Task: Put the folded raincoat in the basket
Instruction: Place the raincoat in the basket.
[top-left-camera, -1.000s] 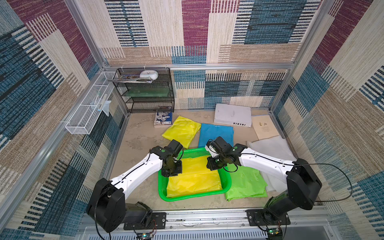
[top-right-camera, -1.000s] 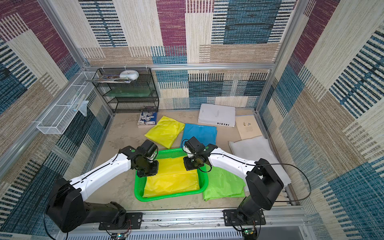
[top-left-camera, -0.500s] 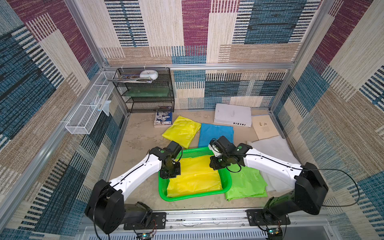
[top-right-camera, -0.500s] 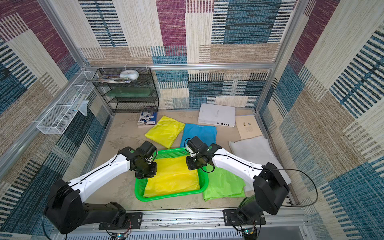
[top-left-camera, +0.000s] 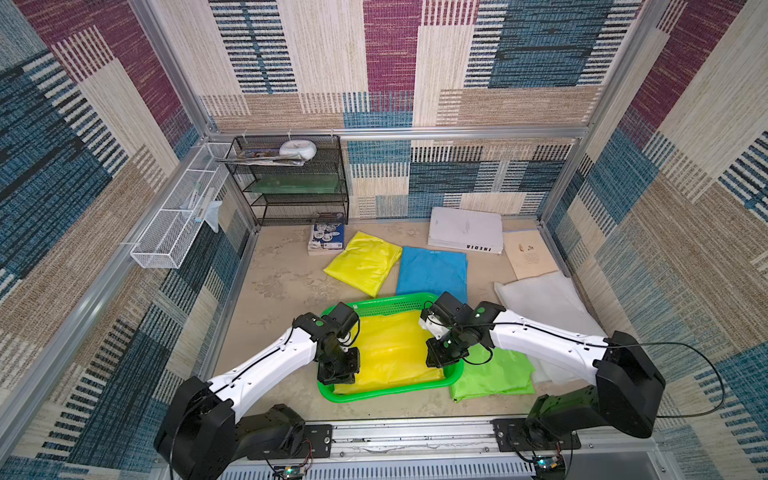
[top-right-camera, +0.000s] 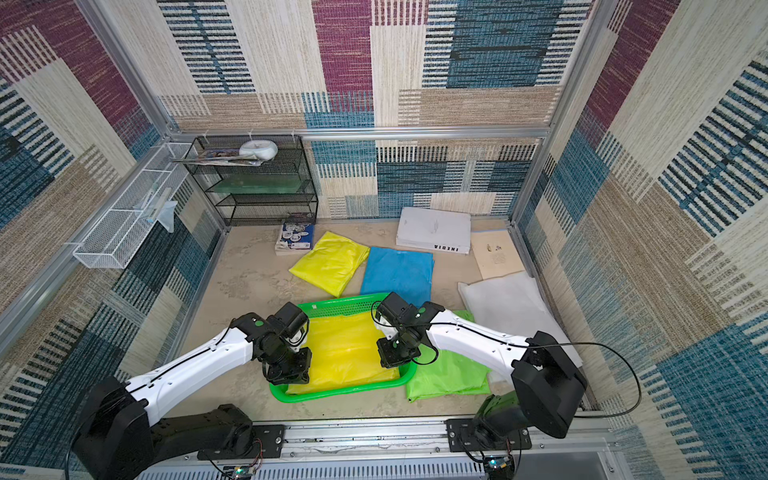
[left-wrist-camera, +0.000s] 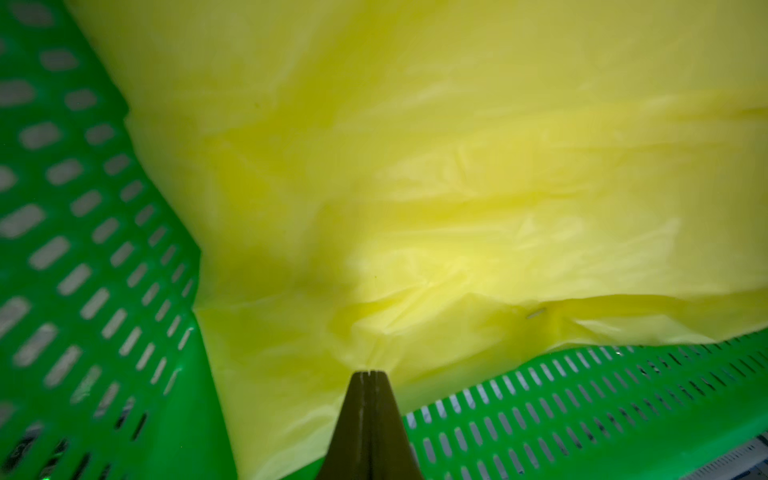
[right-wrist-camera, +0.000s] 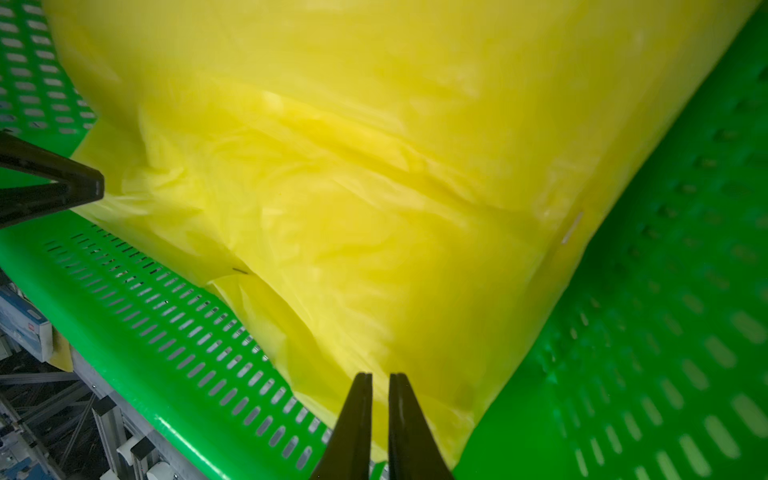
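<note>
1. The folded yellow raincoat (top-left-camera: 392, 353) lies inside the green basket (top-left-camera: 390, 305), covering most of its floor.
2. Our left gripper (left-wrist-camera: 368, 374) is pinched together on a puckered bit of the raincoat's edge. Our right gripper (right-wrist-camera: 380, 376) shows a narrow slit between its fingers, with no film visibly caught.
3. We judge release is next: we open the left jaws fully, then lift straight up, so the thin film neither drags nor unfolds over the rim.
</note>
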